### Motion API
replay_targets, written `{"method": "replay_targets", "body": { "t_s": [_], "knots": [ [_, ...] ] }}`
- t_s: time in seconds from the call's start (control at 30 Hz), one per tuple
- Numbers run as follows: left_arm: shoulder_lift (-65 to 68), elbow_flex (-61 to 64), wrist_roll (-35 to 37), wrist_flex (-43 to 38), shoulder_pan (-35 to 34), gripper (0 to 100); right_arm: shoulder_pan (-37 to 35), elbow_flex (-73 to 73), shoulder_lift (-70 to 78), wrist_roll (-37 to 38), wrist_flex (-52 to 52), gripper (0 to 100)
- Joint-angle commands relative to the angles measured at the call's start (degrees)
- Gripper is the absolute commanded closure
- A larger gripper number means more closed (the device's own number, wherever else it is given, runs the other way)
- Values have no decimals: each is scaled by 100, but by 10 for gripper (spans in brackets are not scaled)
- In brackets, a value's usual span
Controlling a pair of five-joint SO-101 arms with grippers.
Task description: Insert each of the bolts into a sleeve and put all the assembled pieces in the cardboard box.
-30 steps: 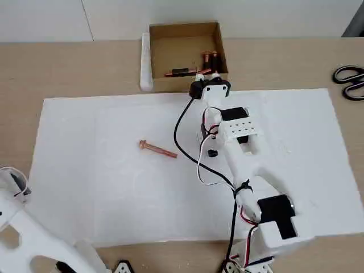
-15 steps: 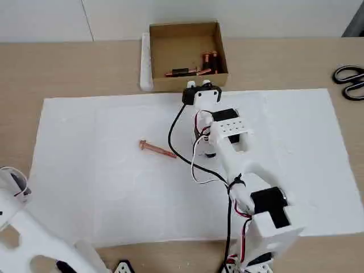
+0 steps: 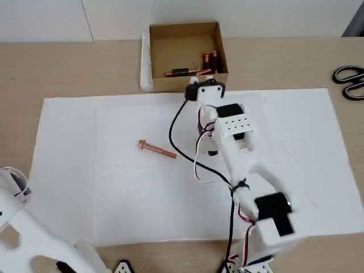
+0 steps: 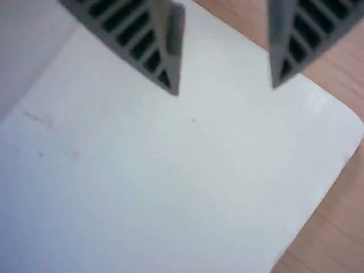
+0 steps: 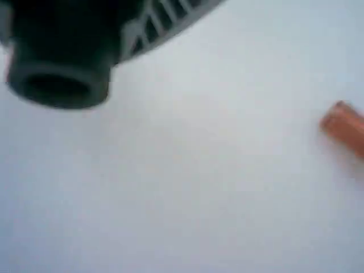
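Observation:
A copper bolt (image 3: 157, 149) lies on the white sheet (image 3: 102, 187), left of the middle; one end of the bolt (image 5: 344, 126) shows in the right wrist view. My right gripper (image 3: 211, 145) hangs under its arm near the sheet's centre, to the right of the bolt. It is shut on a black sleeve (image 5: 60, 68) whose hollow end faces the camera; the sleeve (image 3: 212, 152) peeks out beneath the arm. The cardboard box (image 3: 183, 26) at the back holds several copper and black pieces (image 3: 207, 58). My left gripper (image 4: 224, 85) is open over a corner of the sheet.
A white foam strip (image 3: 146, 62) leans along the box's left wall. Black scissors (image 3: 350, 79) lie at the far right on the wooden table. The left arm's body (image 3: 17, 227) fills the front left corner. A black cable (image 3: 173, 128) loops off the right arm toward the bolt.
The right arm pulled back from the box and swung slightly left, then eased a little to the right. Bolt and left arm have stayed put.

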Motion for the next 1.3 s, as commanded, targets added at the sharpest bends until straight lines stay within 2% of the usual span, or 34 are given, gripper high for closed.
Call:
{"method": "replay_targets", "body": {
  "t_s": [0.0, 0.1, 0.27, 0.37, 0.53, 0.7, 0.87, 1.0, 1.2, 1.27],
  "knots": [
    [26, -22, -97, -9, 378, 903, 75, -598, -1059, 167, 558, 995],
    [53, -40, -167, -88, 932, 902, 75, -774, -1648, 193, 963, 995],
    [70, -4, -299, -475, 1802, 900, 92, -791, -2378, 1081, 1481, 995],
    [70, -4, -281, -642, 2426, 900, 347, -800, -2721, 1310, 1578, 995],
    [97, -4, 308, -1046, 3464, 899, 1156, -800, -3064, 1301, 1895, 995],
    [826, -40, 879, -1178, 4721, 899, 1455, -791, -3275, 1301, 2185, 995],
    [1855, -435, 1398, -1222, 5020, 900, 1912, -782, -3468, 1292, 2149, 995],
    [2268, -787, 2488, -1090, 5108, 900, 2229, -782, -3495, 1292, 2167, 995],
    [2286, -760, 3288, -1064, 5609, 903, 2325, -774, -3495, 1284, 2176, 995],
    [2321, -778, 4018, -1073, 5679, 901, 2316, -774, -3503, 1284, 2176, 995]
  ]
}}
